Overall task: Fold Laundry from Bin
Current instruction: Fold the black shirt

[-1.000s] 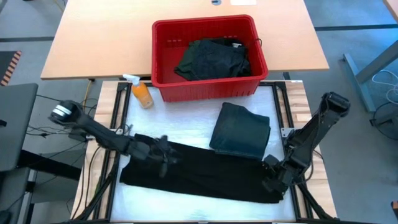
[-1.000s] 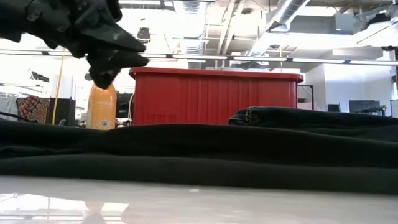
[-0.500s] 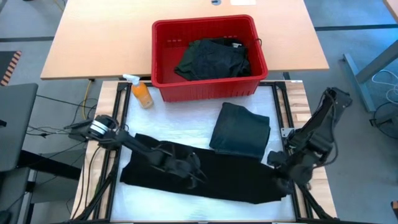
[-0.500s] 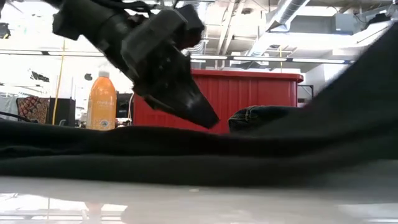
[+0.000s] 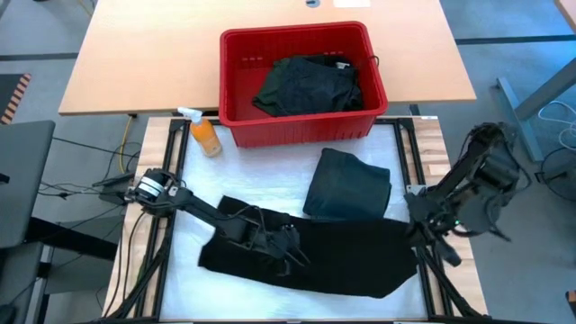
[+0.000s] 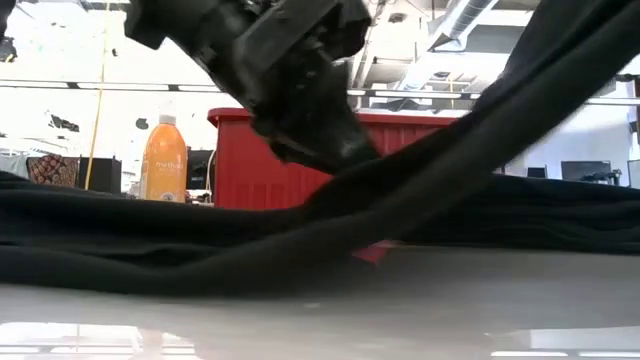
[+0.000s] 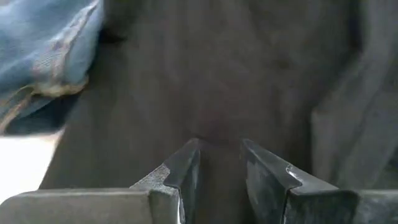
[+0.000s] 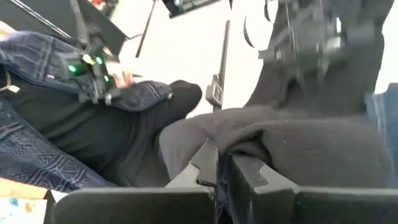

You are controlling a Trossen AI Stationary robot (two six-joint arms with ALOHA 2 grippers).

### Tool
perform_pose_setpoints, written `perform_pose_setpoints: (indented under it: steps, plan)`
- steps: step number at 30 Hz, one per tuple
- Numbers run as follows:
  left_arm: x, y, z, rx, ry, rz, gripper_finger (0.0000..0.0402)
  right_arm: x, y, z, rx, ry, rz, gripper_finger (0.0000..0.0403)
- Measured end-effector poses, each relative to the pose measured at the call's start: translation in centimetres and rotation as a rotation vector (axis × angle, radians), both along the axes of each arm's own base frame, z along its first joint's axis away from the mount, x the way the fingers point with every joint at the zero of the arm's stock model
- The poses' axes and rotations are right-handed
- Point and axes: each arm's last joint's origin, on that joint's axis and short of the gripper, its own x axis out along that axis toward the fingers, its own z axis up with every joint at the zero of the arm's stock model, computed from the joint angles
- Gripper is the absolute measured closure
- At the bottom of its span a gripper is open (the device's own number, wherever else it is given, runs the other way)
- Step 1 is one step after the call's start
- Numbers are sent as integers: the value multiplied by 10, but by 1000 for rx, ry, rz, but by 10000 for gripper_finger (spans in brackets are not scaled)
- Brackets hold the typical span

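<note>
Black garment spread across the near part of the white bench, one end lifted off the surface at the right. Left gripper down on the middle of that garment, fingers parted a little with a ridge of dark cloth between them; a pinch on the cloth not clear from the wrist view, so cannot tell. From the low view, same gripper pressing down into the cloth just in front of the bin.

Right gripper at the garment's right end, raised above the bench edge, jaws nearly closed on a bunched fold of the black cloth. In the low view, that lifted cloth running as a taut dark band up toward the upper right.

Folded dark garment lying on the bench between bin and black garment, near edge touching or just overlapped by the black one. Red bin at the far side of the bench, more dark laundry heaped inside. Orange bottle standing just beside the bin's left front corner.

In the right wrist view, a seated person's legs beyond the bench.
</note>
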Motion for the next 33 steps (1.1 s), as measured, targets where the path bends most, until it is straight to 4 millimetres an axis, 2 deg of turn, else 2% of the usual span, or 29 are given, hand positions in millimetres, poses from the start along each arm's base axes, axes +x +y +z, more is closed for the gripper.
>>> perform_pose_setpoints:
  steps: [4,7,10,14,18,21,25,28,33]
  plan:
    - [17,-5,-15,-71,-64,-55,311,1,-6,11,-14,-54,6,368]
    - [33,-10,-29,-79,-47,-70,330,4,-6,9,-33,-52,-5,369]
    - [52,-14,-31,-73,-74,-75,349,11,-3,6,-46,-37,-10,368]
    - [71,-17,-19,-12,-44,-105,375,28,8,1,-61,-14,35,368]
    - [69,-14,8,114,75,-111,398,50,19,-7,-60,18,84,368]
    - [51,-13,43,216,128,-89,399,70,24,-14,-74,24,113,368]
    - [13,-13,89,359,197,-23,401,102,20,-26,-117,32,97,368]
    - [-24,-9,116,434,212,57,401,130,10,-38,-157,44,71,367]
    - [-94,11,153,444,152,252,401,187,-8,-62,-157,12,101,368]
